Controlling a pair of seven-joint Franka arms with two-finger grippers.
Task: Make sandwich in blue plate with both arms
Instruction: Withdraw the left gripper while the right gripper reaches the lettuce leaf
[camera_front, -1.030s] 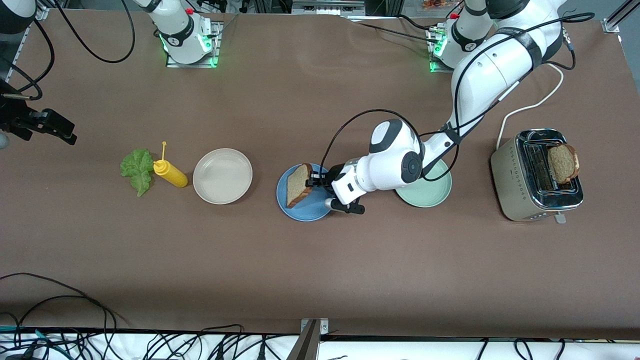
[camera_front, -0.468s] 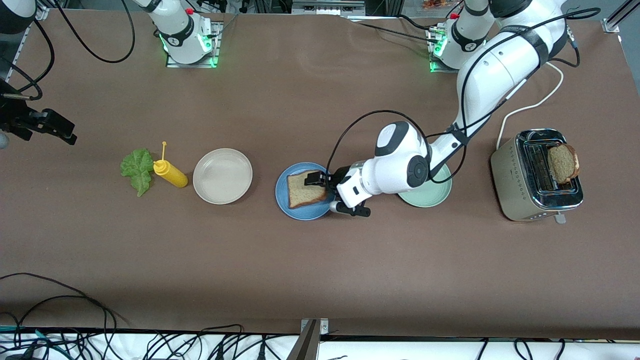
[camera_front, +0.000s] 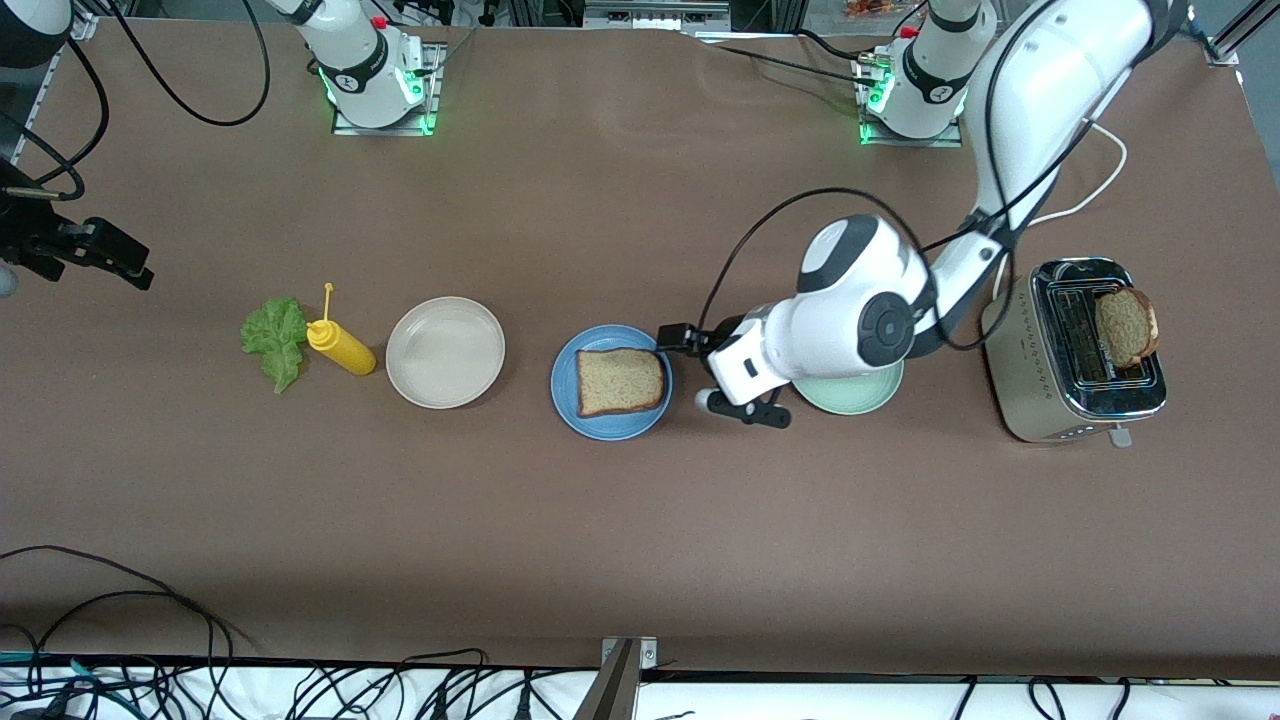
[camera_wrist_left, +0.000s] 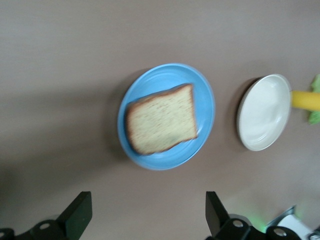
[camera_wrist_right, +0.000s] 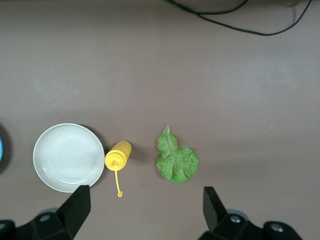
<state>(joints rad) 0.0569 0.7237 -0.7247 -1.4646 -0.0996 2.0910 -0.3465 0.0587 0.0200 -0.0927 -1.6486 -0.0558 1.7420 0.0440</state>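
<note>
The left gripper (camera_wrist_left: 145, 220) has its fingers (camera_wrist_left: 77, 212) spread wide and holds nothing. You see it in the air just beside the blue plate (camera_front: 565, 395), over the bare table (camera_front: 640, 520) between that plate and the pale green plate (camera_front: 850, 395). One bread slice (camera_front: 620, 382) lies flat in the blue plate, its crust inside the rim, and it is apart from the gripper. In the left wrist view the slice (camera_wrist_left: 161, 120) sits in the middle of the plate (camera_wrist_left: 200, 95).

The right gripper (camera_wrist_right: 145, 215) also has its fingers (camera_wrist_right: 77, 205) wide apart and empty. This arm waits over the table at its own end. Below it, in the right wrist view, you find the lettuce leaf (camera_wrist_right: 176, 159), the yellow squeeze bottle (camera_wrist_right: 118, 156) standing upright beside the leaf, and the beige-white plate (camera_wrist_right: 67, 157) next to the bottle.

In the front view the lettuce leaf (camera_front: 274, 338) lies near the bottle (camera_front: 340, 347), and the beige-white plate (camera_front: 445, 352) stands between the bottle and the blue plate. A second bread slice (camera_front: 1125, 327) stands up in the toaster (camera_front: 1040, 360) at the left arm's end of the table.
</note>
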